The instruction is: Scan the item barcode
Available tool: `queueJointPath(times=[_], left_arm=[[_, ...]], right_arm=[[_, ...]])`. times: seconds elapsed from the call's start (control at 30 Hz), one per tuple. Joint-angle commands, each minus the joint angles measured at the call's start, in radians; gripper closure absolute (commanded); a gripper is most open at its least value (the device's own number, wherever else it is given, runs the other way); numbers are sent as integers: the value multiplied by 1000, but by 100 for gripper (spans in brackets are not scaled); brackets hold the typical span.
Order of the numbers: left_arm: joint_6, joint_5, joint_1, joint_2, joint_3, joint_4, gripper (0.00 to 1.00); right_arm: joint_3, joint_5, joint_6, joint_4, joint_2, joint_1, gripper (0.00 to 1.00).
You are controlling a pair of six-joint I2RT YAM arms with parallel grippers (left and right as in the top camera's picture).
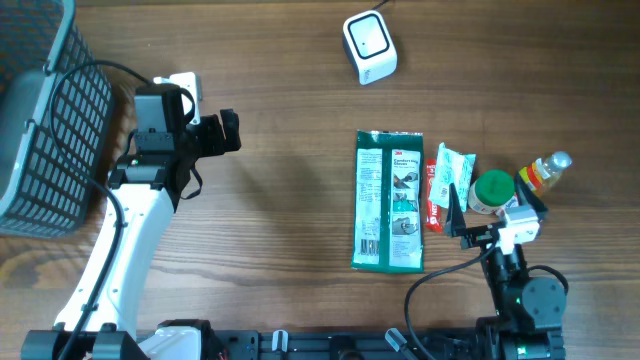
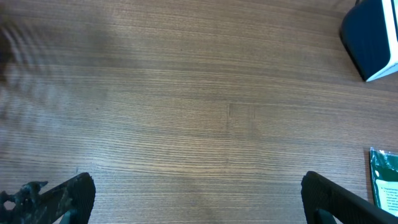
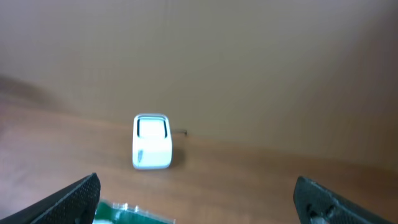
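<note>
Both grippers stand with their jaws spread wide and nothing between them. The left gripper [image 1: 228, 132] [image 2: 199, 208] ends a white-and-black arm that rises from the near left edge, and it points right over the bare brown wooden table [image 1: 290, 130], with a dark mesh basket [image 1: 50, 120] behind it at the left edge. The right gripper [image 1: 490, 203] [image 3: 205, 208] is raised at the right, its camera looking level across the table. From overhead its fingers [image 1: 456, 208] frame a green-lidded jar [image 1: 492, 188]; they are higher up, not around it.

Left of the jar lie a red-and-white sachet [image 1: 434, 195] and then the flat green plastic pouch [image 1: 389, 200] [image 2: 385, 180] [image 3: 134, 214], lengthwise, face up, with white printed panels; its barcode is too small to make out. A small clear bottle with a yellow label [image 1: 545, 172] lies right of the jar. The white box-shaped barcode scanner [image 1: 370, 47] [image 2: 373, 37] [image 3: 152, 142] stands well apart at the far edge.
</note>
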Motion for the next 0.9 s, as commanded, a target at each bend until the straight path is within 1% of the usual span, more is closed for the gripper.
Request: queueJointPath(times=[0.0, 0.07, 0.1, 0.13, 0.73, 0.87], left_arm=[[8, 12, -3, 2, 3, 2, 0], [8, 12, -3, 2, 3, 2, 0], [8, 12, -3, 2, 3, 2, 0], [8, 12, -3, 2, 3, 2, 0], [8, 12, -1, 2, 3, -5, 0], [8, 12, -3, -112, 2, -84, 0]], right_arm=[[-1, 21, 2, -88, -10, -7, 0], [-1, 31, 39, -87, -10, -7, 0], [-1, 59, 88, -87, -10, -7, 0], [-1, 63, 94, -87, -10, -7, 0], [-1, 47, 92, -88, -9, -7, 0], [-1, 47, 92, -88, -9, -7, 0]])
